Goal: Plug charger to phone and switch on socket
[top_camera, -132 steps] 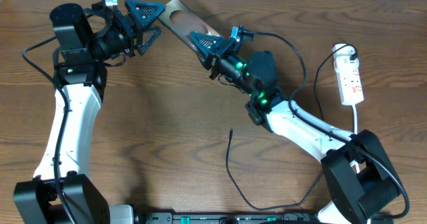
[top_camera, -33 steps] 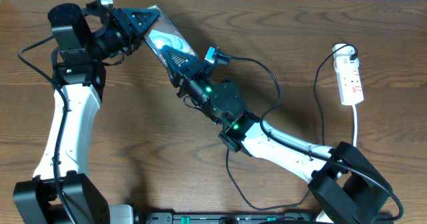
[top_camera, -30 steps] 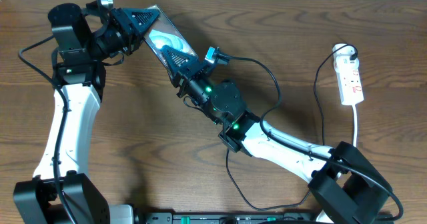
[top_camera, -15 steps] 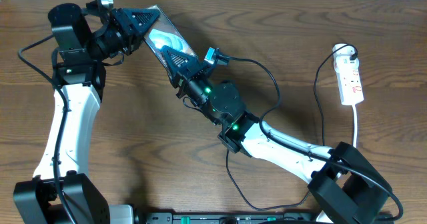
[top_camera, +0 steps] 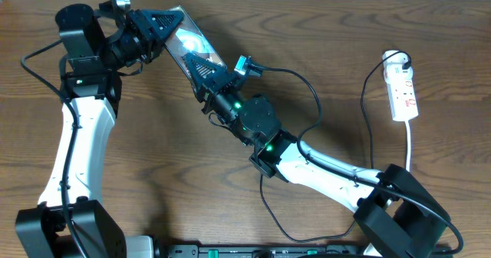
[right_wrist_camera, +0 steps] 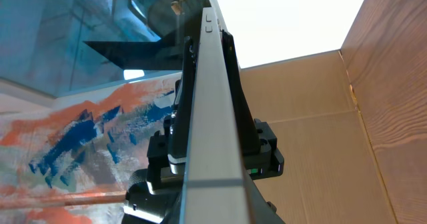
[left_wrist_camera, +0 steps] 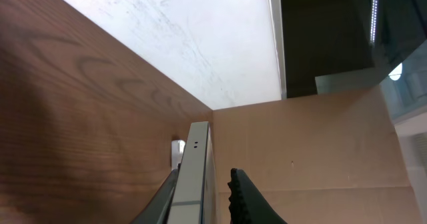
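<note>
Phone [top_camera: 186, 41] is off counter [top_camera: 153, 150], tilted, at far left.
- Left pincer [top_camera: 163, 21] is closing on its upper end, right pincer [top_camera: 201, 64] closed on its lower end.
- Charger [top_camera: 266, 204] lies on counter under right arm, tip hidden.
- Socket [top_camera: 404, 89] is far right, well apart.
- Step is likely regrasp: one pincer should hold firm before other releases.
- Port end should be left free and phone kept level, no twist between the two grips.

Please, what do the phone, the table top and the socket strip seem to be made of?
On the phone, the face looks like glossy glass, since it mirrors light; the thin edge looks like matte grey metal, possibly plastic. I take the table for wood or wood-look laminate: brown grain lines, low sheen. I take the socket for smooth white moulded plastic, with red printed markings.
</note>
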